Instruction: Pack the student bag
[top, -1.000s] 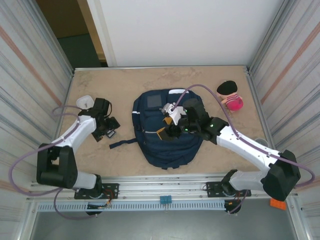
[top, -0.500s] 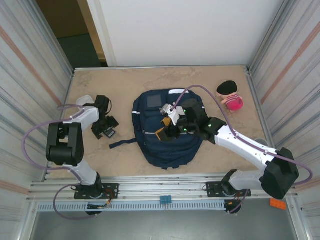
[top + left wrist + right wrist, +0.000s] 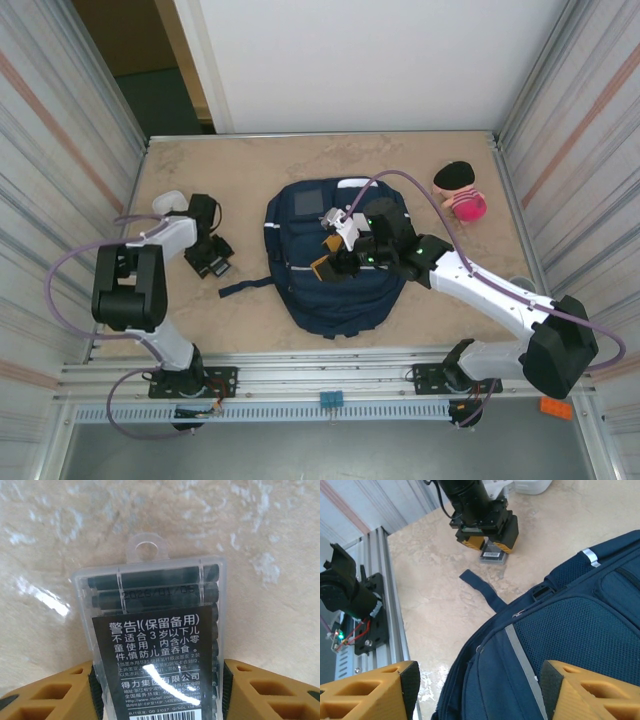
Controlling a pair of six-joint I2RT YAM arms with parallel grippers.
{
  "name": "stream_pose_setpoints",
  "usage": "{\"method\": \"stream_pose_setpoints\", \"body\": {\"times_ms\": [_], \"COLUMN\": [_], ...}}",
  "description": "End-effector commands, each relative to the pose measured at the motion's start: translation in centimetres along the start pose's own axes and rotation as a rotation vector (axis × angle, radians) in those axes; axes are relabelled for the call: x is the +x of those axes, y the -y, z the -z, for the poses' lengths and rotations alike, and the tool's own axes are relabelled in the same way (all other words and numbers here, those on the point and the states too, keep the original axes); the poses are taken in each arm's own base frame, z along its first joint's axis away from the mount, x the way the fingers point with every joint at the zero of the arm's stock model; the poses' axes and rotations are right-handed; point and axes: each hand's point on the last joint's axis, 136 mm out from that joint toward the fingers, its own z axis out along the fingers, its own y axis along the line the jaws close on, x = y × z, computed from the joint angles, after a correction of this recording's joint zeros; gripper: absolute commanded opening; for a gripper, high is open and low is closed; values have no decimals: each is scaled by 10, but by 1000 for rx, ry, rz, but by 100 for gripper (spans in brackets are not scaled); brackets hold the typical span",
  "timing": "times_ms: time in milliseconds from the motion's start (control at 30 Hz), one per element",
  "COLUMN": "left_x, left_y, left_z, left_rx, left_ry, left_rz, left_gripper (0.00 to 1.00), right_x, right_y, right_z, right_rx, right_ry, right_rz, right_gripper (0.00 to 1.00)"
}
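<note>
The left pincer [image 3: 159,674] stands over a clear plastic case [image 3: 155,630] lying flat on the marbled table [image 3: 270,540], its two yellow fingers [image 3: 45,692] flanking the case's near half. The dark pads look to lie against both long sides, but the frame's lower edge cuts off fingers and case together; they clamp it rather than merely bracket it. Inside the case, dark tubes [image 3: 150,580] lie in a row, mostly covered by a black label [image 3: 155,665] with white print whose lowest lines and barcode are cropped. A date stamp across the upper tubes is too faint to read with certainty. The case's hang tab [image 3: 147,550] points away from the pincer. The student bag [image 3: 335,300] lies flat on the table to that pincer's right, well apart from it, with one dark strap [image 3: 482,590] trailing towards the case. The right pincer [image 3: 480,680] is over the bag's middle with its fingers spread wide and nothing between them, just the bag's fabric beneath; its arm hides part of the bag in the overhead view. Beyond the right pincer, towards the far right corner, sits a pink and black object [image 3: 460,192] too small to identify. A white object [image 3: 170,203] just beyond the left pincer is partly hidden by the arm.
</note>
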Motion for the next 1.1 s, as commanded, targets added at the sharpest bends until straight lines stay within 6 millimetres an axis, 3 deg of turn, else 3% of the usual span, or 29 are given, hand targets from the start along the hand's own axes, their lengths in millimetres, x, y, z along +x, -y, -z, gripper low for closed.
{"method": "stream_pose_setpoints", "body": {"times_ms": [0,233,400,600,867,1067], "left_x": [12,47,72,89,103,109], "left_y": [10,30,41,53,56,56], "left_z": [20,74,106,137,149,150], "left_rx": [117,370,559,697,770,797], "left_ry": [-16,19,21,8,-19,-42], "left_rz": [75,188,258,274,287,292], "left_gripper": [50,49,48,48,49,49], "right_x": [-8,-13,-5,-5,-20,-30], "right_y": [-2,10,-4,-24,-40,-39], "right_z": [1,-6,-26,-63,-107,-130], "right_rx": [4,58,56,18,-34,-50], "right_ry": [47,155,180,152,159,183], "right_rz": [-64,-373,-438,-448,-426,-421], "right_gripper": [66,67,67,67,65,63]}}
